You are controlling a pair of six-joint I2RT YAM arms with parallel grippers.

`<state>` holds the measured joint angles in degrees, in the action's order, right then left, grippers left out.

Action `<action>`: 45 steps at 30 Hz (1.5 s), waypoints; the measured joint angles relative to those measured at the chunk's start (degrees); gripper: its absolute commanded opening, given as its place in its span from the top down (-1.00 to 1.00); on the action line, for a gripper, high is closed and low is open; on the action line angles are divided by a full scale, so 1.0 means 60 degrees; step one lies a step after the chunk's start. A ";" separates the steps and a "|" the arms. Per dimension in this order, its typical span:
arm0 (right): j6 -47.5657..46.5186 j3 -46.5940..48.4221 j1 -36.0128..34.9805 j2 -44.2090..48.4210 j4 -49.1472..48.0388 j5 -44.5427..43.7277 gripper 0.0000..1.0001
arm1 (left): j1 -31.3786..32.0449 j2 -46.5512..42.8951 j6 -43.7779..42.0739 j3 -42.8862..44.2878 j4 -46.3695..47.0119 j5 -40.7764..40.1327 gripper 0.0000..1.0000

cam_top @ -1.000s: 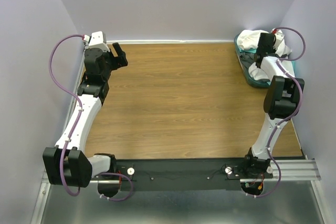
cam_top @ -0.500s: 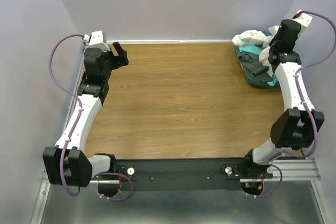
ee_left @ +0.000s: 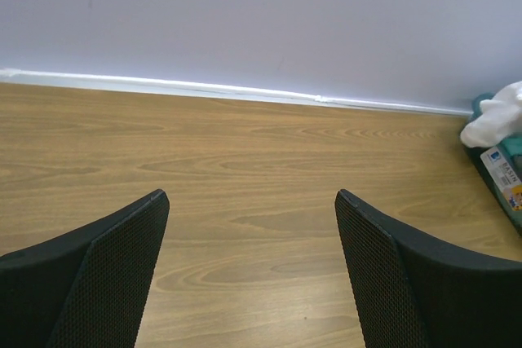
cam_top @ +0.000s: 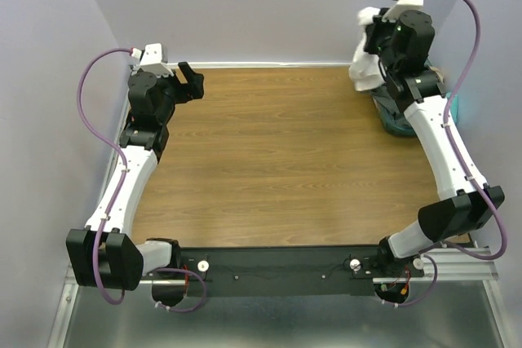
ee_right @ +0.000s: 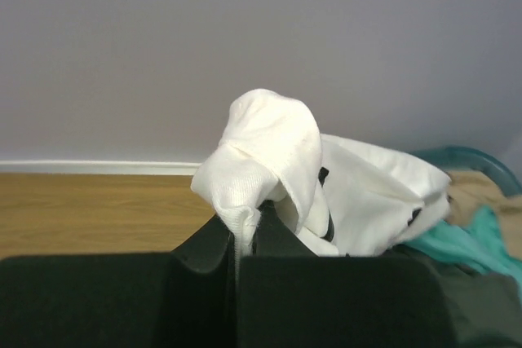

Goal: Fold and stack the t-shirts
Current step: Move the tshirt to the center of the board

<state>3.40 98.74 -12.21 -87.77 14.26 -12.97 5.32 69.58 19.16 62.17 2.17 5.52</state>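
My right gripper (cam_top: pixel 373 38) is shut on the white t-shirt (cam_top: pixel 364 61) and holds it up above the table's far right corner; the cloth hangs down from the jaws. In the right wrist view the white t-shirt (ee_right: pixel 273 152) is pinched between the shut fingers (ee_right: pixel 204 250). The teal t-shirt (ee_right: pixel 473 242) and the tan t-shirt (ee_right: pixel 469 189) lie behind it in the basket. My left gripper (cam_top: pixel 189 83) is open and empty at the far left, over bare wood (ee_left: pixel 253 201). The white t-shirt also shows at the right edge of the left wrist view (ee_left: pixel 497 116).
A round teal basket (cam_top: pixel 400 124) stands at the far right against the wall, with clothes in it. Lilac walls close the table at the back and both sides. The wooden table top (cam_top: pixel 277 152) stretches between the arms.
My right gripper has risen from the basket and moved left and back, pulling the white t-shirt up out of it. The left arm has hardly moved.
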 measured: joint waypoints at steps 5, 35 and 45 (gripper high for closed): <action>0.0277 0.1515 -0.1173 -0.0510 0.0153 0.1614 0.99 | 0.0000 -0.0004 0.0073 0.0164 0.0055 0.0102 -0.80; 0.3100 -0.4699 -0.1821 0.0073 0.0503 -0.0696 -0.76 | 0.0058 0.2350 -0.0273 0.0361 -0.2171 0.0699 -0.69; 0.4018 -0.5472 -0.1821 0.0022 0.0463 -0.0219 -0.76 | 0.0277 0.3993 -0.0007 0.0368 -0.3515 0.0153 -0.48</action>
<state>27.51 65.91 -23.14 -87.64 17.04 -14.28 6.98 93.54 19.11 64.38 -18.92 6.44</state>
